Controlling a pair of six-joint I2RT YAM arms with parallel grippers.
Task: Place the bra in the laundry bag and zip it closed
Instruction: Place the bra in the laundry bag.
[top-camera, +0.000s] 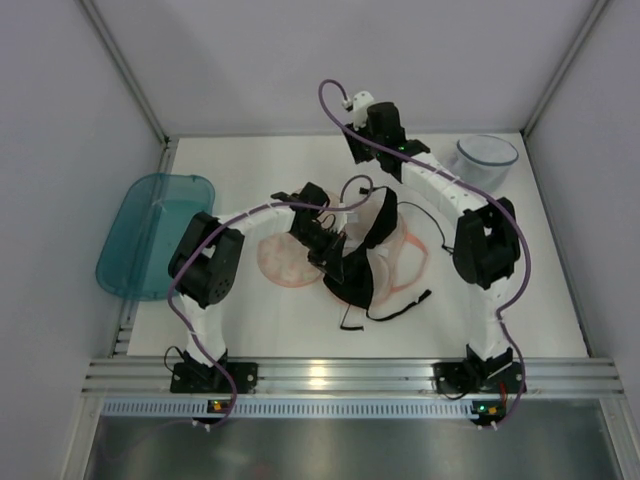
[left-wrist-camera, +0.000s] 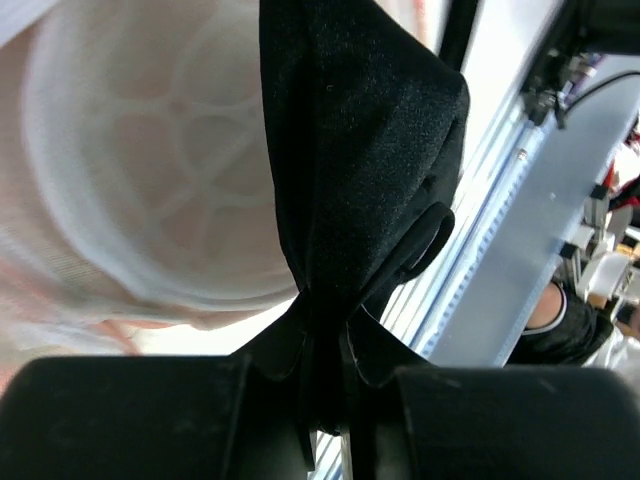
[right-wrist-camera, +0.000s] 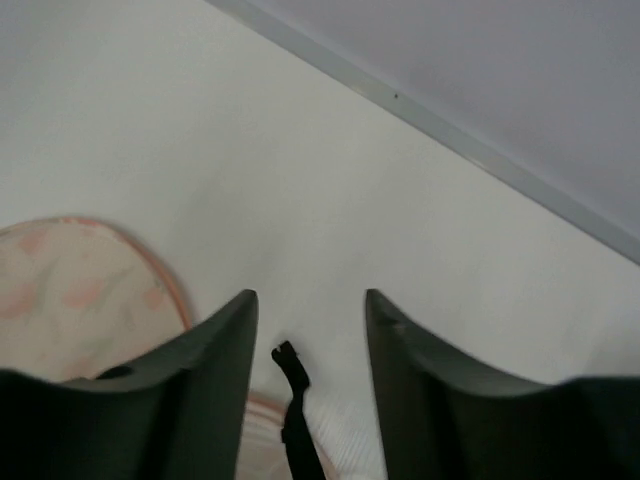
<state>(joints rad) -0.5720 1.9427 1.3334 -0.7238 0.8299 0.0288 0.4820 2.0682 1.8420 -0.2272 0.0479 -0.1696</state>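
As our left gripper (left-wrist-camera: 325, 372) pinches the black moulded-cup fabric bra (left-wrist-camera: 360, 150) over the cream-peach triangle-printed clamshell laundry bag (left-wrist-camera: 150, 190), right gripper (right-wrist-camera: 310, 300) gaping empty beyond that bag, we judge the bra limp and light: hold edges.

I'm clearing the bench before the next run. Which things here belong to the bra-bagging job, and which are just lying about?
Job in hand:
bra, pinched in the left gripper
laundry bag, partly under the bra

Lying about:
teal bin, far left
translucent round tub, back right
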